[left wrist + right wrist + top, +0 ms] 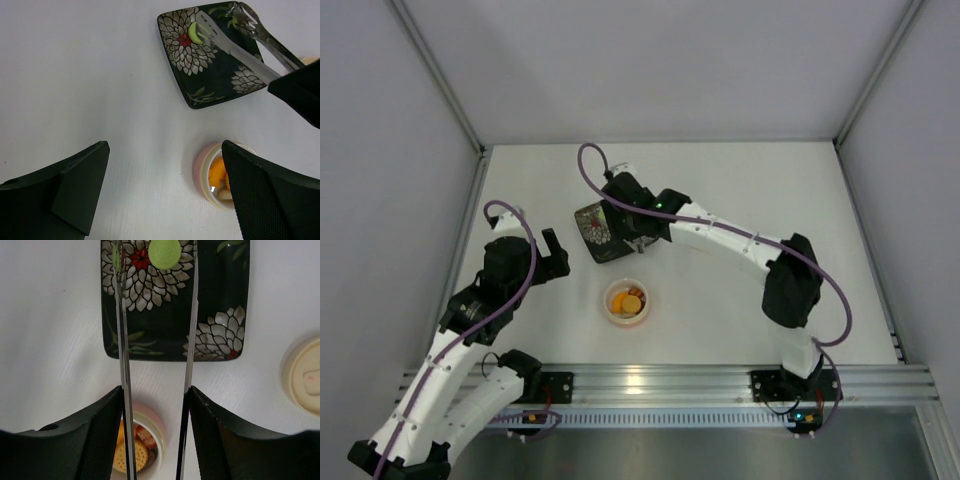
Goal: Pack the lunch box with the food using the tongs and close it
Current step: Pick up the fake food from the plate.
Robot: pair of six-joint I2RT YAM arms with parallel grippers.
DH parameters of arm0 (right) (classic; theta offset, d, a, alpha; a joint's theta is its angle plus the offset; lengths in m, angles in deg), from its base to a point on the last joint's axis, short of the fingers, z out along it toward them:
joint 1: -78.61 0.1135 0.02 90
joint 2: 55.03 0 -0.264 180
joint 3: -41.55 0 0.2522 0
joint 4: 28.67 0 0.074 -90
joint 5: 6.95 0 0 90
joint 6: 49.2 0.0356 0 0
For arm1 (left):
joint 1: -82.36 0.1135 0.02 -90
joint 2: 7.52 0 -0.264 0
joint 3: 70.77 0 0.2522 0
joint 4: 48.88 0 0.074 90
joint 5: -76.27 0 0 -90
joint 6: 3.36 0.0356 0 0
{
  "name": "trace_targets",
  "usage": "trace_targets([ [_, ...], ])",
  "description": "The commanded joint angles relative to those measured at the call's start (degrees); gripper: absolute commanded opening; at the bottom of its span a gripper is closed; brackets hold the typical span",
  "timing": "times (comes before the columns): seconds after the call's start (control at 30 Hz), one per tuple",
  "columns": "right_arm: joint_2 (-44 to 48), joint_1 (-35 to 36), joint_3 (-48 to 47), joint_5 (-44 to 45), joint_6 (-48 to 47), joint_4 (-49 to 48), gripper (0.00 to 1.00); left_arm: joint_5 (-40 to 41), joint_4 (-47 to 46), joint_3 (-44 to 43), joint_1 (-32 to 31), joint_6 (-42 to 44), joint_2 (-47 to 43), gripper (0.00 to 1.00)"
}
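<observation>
The tongs [190, 330] are held in the right hand [155, 395]. Their two thin arms run along the inner faces of its fingers [100, 430], which are closed onto them only partway, so the tong tips stand apart. The tongs are stretched out over the black floral plate [170, 315], and a round green food piece [165, 252] lies on the plate between the two tips. Whether either tip touches it cannot be told. In the left wrist view the slotted blade of one tong arm is seen across part of that green piece [192, 34].

The lunch box [607, 305] stands uncovered on the white bench [720, 180], just in front of the plate [595, 228] and between the two arms. Several food pieces are seen inside it – orange rounds [623, 298], a pale cracker-like disc [125, 456] and a red-brown strip [145, 436]. Its pink rim [152, 415] shows below the tong arms in the right wrist view.

The cream lid [305, 382] with its pink mark lies flat on the bench – beside a corner of the plate and apart from the box.

The left hand [552, 255] is held above the bench to the left of the plate, its fingers [65, 190] spread wide with nothing between them.
</observation>
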Motion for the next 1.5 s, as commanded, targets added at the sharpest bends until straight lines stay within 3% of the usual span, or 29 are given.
trace_targets([
  [0.0,-5.1,-1.4,-9.7,-1.4,-2.1,0.3,0.54,0.8,-0.2,0.3,-0.3,-0.2,0.0,0.99],
  [0.2,-11.6,-3.1,-15.3,-2.2,-1.6,2.0,0.53,1.0,-0.2,0.3,-0.3,-0.3,0.1,0.99],
  [1.13,-12.6,-3.9,-9.0,-4.6,-0.2,-0.2,0.45,1.3,-0.1,0.2,-0.5,-0.5,0.3,0.99],
  [1.47,-10.7,-4.1,-7.8,-4.3,-0.2,0.1,0.27,1.4,-0.1,0.2,-0.5,-0.6,0.2,0.99],
])
